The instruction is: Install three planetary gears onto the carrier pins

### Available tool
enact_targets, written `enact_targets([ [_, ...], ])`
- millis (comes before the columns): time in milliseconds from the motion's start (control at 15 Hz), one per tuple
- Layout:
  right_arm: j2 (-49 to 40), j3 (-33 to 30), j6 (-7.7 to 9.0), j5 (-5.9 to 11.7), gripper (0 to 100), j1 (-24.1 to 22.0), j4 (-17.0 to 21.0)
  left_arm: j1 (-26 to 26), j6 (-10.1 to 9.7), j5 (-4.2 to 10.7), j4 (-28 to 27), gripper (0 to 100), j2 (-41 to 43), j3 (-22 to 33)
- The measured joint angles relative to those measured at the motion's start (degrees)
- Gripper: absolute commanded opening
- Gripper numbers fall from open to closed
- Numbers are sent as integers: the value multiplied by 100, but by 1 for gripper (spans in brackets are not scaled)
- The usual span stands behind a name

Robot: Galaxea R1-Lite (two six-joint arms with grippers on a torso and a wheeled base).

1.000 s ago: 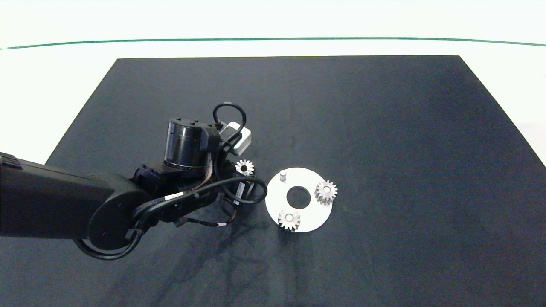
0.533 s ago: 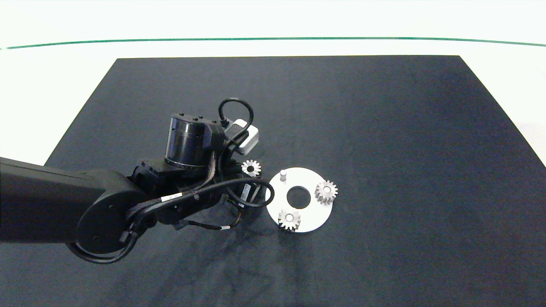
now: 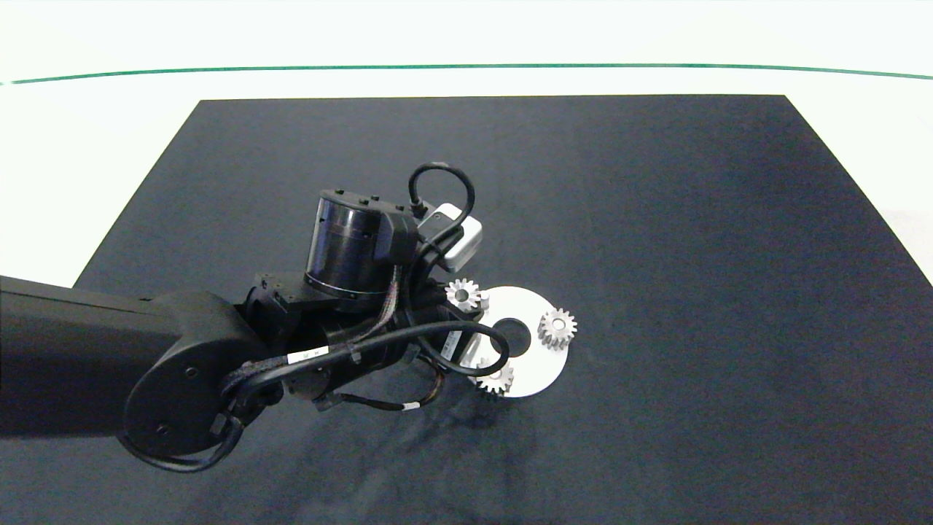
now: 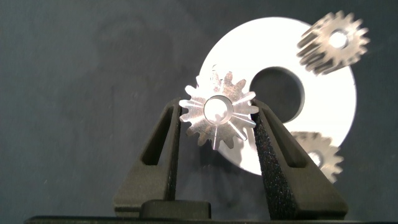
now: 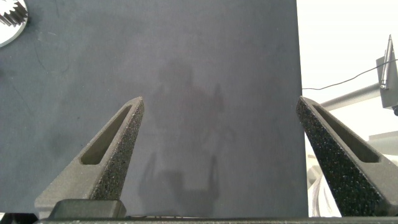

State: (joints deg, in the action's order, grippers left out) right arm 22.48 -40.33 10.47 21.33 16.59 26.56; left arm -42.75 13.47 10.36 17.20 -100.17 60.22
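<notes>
My left gripper (image 4: 216, 109) is shut on a small silvery planetary gear (image 4: 217, 116), gripped by its toothed rim and held above the mat. In the head view this gear (image 3: 463, 294) hangs at the far-left edge of the white disc (image 3: 543, 368), right beside the one bare carrier pin (image 3: 484, 299). In the left wrist view that pin is mostly hidden behind the held gear. The other two gears (image 3: 557, 328) (image 3: 497, 379) sit on their pins on the disc (image 4: 249, 50). My right gripper (image 5: 219, 99) is open over bare mat, outside the head view.
The disc lies on a black mat (image 3: 656, 219) that covers most of the white table (image 3: 87, 146). A green line (image 3: 466, 66) runs along the far side. My left arm and its cables overhang the disc's left part.
My left arm has carried the gear to the right, from the mat left of the disc to the disc's edge beside the bare pin. The two seated gears have not moved.
</notes>
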Motion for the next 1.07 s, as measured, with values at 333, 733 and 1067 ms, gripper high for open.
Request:
enact_targets([
  [333, 0, 1, 0, 0, 100, 0, 6, -40, 0, 0, 32, 0, -223, 149],
  [733, -2, 1, 0, 0, 100, 0, 2, -107, -5, 2, 29, 0, -457, 413],
  [1067, 1, -7, 0, -1, 100, 7, 2, -107, -5, 2, 40, 0, -538, 551],
])
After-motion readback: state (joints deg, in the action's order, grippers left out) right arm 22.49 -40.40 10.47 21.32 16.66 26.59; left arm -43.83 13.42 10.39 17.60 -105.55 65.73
